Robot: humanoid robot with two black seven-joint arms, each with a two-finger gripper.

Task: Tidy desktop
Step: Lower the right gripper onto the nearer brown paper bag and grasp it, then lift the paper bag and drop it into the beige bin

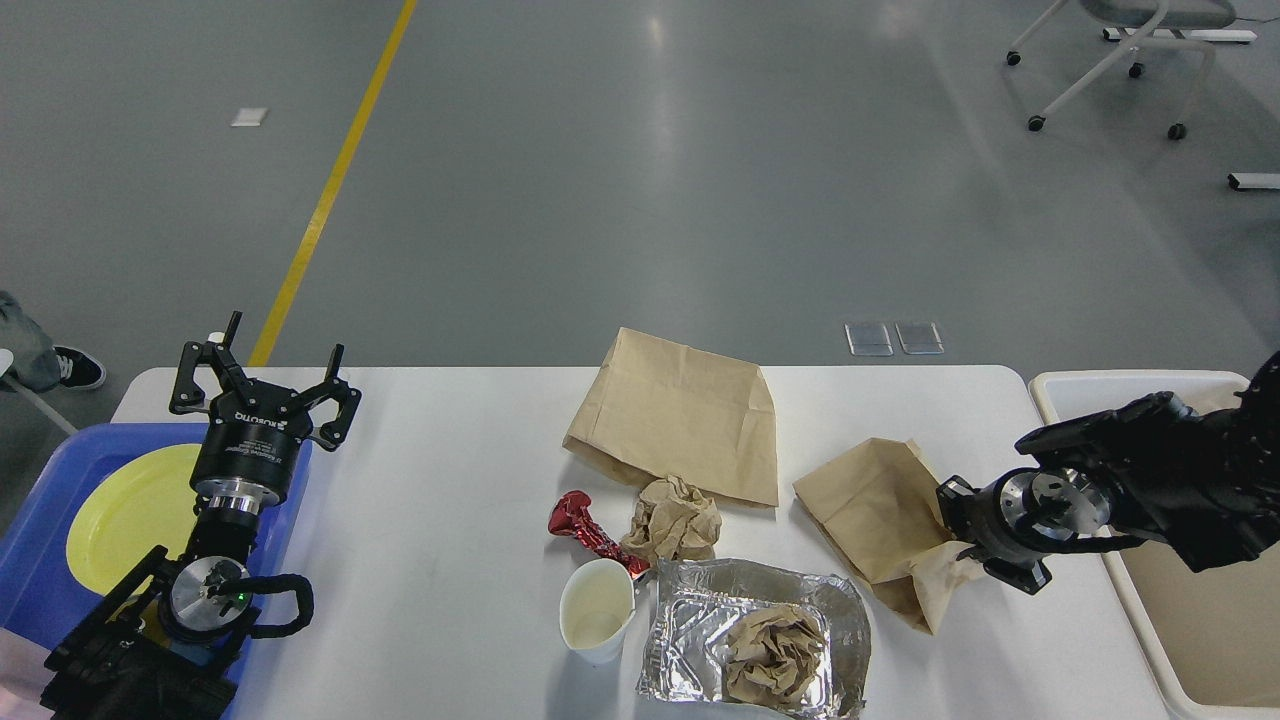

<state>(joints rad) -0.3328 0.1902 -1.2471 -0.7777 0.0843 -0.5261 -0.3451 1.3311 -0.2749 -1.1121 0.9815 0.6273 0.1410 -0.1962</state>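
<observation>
The white desktop (pixel 450 520) carries litter across its middle and right. My right gripper (pixel 952 545) is shut on the lower right edge of a small brown paper bag (pixel 870 510), which is bunched up where the fingers pinch it. A larger flat brown bag (pixel 680 415) lies at the back centre. In front of it are a crumpled paper ball (pixel 675 520), a red foil wrapper (pixel 585 530), a white paper cup (pixel 597 625) and a foil tray (pixel 750 600) holding crumpled paper (pixel 775 655). My left gripper (pixel 265 375) stands open at the far left, holding nothing.
A blue tray (pixel 40 520) with a yellow plate (pixel 120 515) sits at the left end, under my left arm. A cream bin (pixel 1090 385) stands beside the right end of the table. An office chair stands on the floor at the far right.
</observation>
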